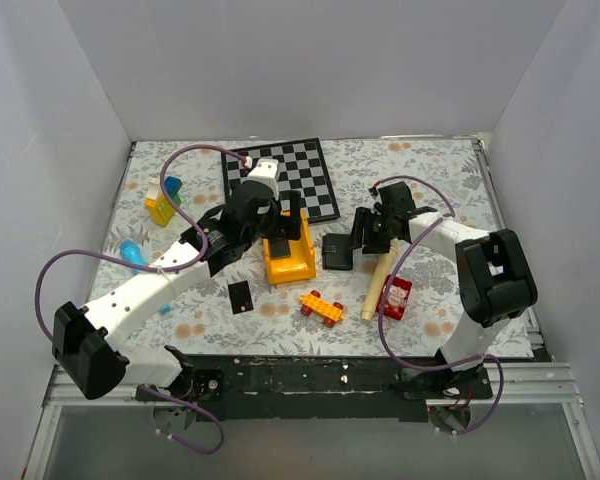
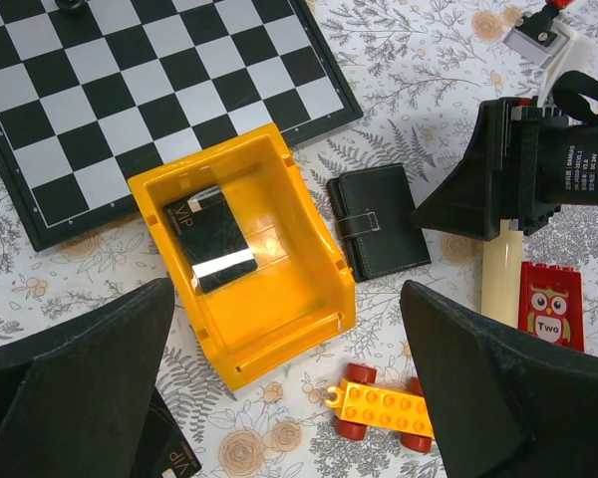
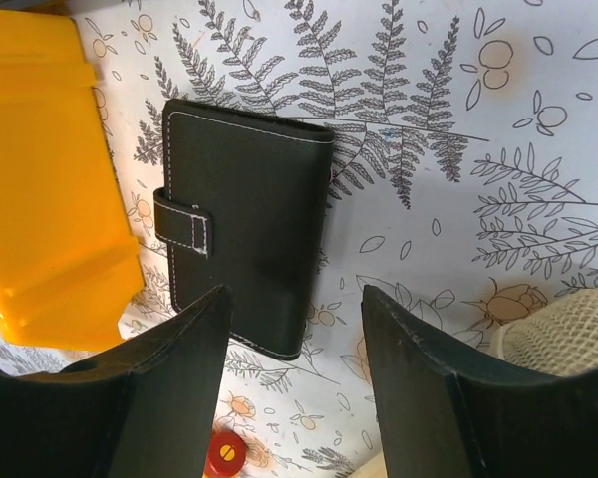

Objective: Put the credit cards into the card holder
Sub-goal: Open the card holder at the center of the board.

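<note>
With my right end effector open and empty above the closed card holder, I'd pinch its light, stiff, slick cover at the 3 o'clock edge

Black card holder, black credit card, yellow bin, black-and-white chessboard, fern-printed white tablecloth

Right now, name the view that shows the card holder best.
Right wrist: the card holder sits large, closed, snap tab and stitching clear. Left wrist shows it smaller, beside the yellow bin. Top view: a small dark square.
</note>
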{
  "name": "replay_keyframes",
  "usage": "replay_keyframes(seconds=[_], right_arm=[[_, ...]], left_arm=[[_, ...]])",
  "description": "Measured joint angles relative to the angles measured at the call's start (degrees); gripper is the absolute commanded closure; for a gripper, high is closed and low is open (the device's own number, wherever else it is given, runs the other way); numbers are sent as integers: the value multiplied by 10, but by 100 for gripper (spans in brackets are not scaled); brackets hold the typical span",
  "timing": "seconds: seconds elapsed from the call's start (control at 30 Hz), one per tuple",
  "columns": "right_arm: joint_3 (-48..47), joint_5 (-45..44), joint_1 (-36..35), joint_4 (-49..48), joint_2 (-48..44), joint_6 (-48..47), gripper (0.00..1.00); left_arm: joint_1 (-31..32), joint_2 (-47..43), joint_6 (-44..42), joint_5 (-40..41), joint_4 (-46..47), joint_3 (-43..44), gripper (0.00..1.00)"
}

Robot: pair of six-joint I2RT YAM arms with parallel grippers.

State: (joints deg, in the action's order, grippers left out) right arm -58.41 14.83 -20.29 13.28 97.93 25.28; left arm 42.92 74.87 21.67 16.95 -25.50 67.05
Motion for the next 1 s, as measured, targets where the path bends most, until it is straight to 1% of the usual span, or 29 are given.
replay_keyframes(seconds=[0.2,0.33,0.63,0.87,1.0], right_arm=[[0,4,0,-7,18,5,40],[0,10,0,-17,34,11,45],[-4,24,0,-35,47,18,49],[-11,38,1,-50,61,23,55],[-11,42,1,-57,65,27,62]], left_arm=[[0,0,0,0,0,-2,2],[0,-1,0,0,1,-3,2],[0,-3,0,0,2,-7,2],[0,-3,0,0,2,-7,2],[0,-3,0,0,2,-7,2]])
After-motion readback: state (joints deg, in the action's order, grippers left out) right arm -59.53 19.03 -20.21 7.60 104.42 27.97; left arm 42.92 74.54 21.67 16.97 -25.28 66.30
